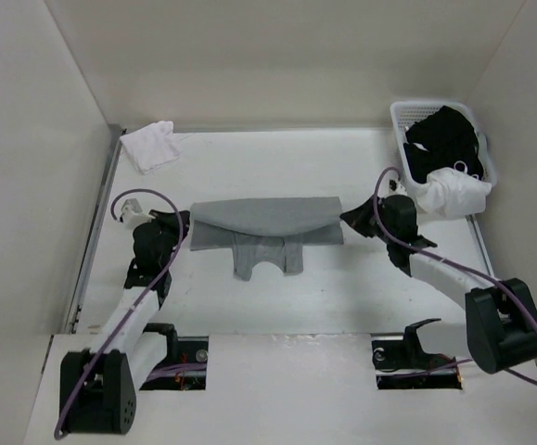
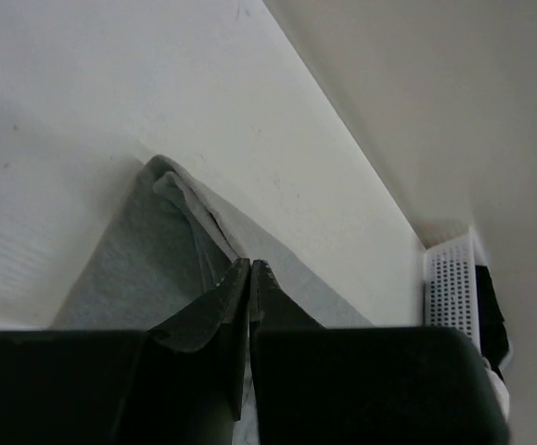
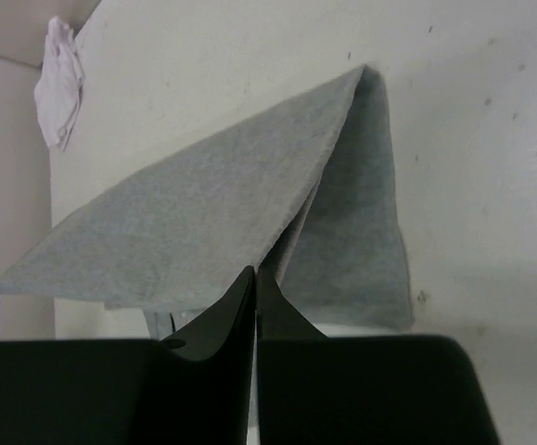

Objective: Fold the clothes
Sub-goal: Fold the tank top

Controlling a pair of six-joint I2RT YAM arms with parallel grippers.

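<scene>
Table point(image 1: 361, 297): open room on the arm-base side of both grippers. Tank top point(image 1: 263, 221) spans btwn them, mid-fold, hem layer doubled over. Basket point(image 1: 401, 120) sits close behind the right gripper point(image 1: 351, 219). It & left gripper point(image 1: 181, 227) each pinch a fold corner. Next, prob: carry edge level, lay flat.

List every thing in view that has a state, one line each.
grey tank top, folded over on itself, top layer held up at both ends
left claw, shut on the grey tank top's left end
right claw, shut on the grey tank top's right end
white basket, upright, holding black and white garments, one white piece hanging over its rim
small white cloth, crumpled, lying in the far left corner
</scene>
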